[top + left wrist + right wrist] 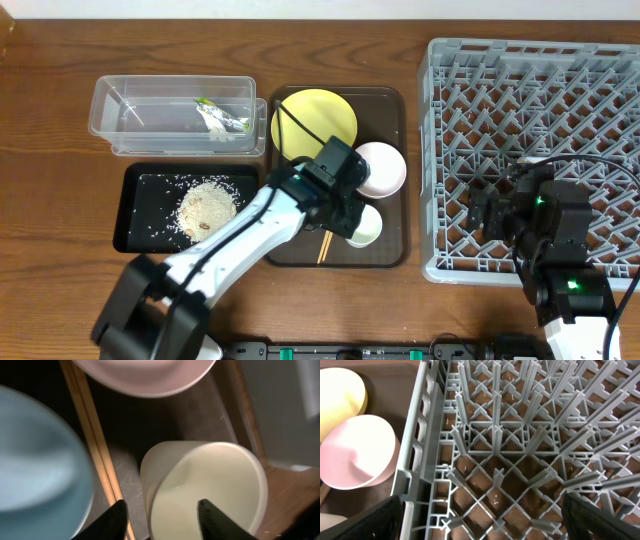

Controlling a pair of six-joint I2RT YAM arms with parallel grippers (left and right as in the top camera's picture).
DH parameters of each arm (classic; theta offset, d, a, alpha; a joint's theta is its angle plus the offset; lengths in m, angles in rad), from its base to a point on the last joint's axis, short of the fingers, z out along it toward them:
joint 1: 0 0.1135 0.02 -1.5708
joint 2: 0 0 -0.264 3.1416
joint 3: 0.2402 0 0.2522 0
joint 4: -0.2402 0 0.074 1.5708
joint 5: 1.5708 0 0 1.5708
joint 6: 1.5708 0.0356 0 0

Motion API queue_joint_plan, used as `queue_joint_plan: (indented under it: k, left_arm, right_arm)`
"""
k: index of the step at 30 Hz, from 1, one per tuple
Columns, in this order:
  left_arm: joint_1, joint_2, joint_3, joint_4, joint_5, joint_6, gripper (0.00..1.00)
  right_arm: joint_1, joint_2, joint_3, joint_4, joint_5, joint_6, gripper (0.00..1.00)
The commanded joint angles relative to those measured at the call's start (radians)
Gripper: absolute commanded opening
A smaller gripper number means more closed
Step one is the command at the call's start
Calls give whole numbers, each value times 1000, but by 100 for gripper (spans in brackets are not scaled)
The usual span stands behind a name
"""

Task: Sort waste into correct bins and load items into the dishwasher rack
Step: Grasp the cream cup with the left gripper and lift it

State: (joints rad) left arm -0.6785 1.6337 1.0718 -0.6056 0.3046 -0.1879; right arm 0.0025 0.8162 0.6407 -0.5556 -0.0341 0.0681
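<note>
On the brown serving tray [393, 250] lie the yellow plate [312, 115], the white bowl [382, 167], the small white cup [366, 230] and the wooden chopsticks [324, 247]. My left gripper [352, 215] hangs over the cup [210, 490], open. One finger is inside its mouth and the other is outside its wall, next to the chopsticks [95, 445]. The light blue bowl [35, 455] shows only in the left wrist view. My right gripper [482, 510] is open and empty above the grey dishwasher rack [495, 435]. The wrapper [215, 115] lies in the clear tub [140, 105]. Rice [205, 205] lies in the black tray [135, 210].
The rack [600, 80] fills the right side of the table, its left wall close to the serving tray. The two bins stand one behind the other at the left. My left arm reaches across from the front left.
</note>
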Motion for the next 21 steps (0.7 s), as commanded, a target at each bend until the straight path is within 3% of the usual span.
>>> queue_joint_plan:
  k: [1, 3, 7, 13, 16, 21]
  left_arm:
    - [-8, 42, -11, -3, -6, -13, 37]
    - [-8, 51, -10, -3, -6, -13, 23]
    - [-6, 31, -6, -4, -6, -13, 6]
    - [39, -69, 19, -27, 3, -20, 6]
    - [111, -152, 19, -23, 15, -79, 6]
    - [309, -211, 19, 100, 312, -188, 6]
  right_arm:
    - [18, 0, 19, -7, -8, 13, 99]
    - [18, 0, 19, -9, -8, 13, 99]
    - [18, 0, 19, -6, -8, 13, 99]
    - [18, 0, 19, 38, -8, 13, 99]
    - [18, 0, 19, 93, -21, 13, 99]
    - [18, 13, 19, 154, -226, 11, 99]
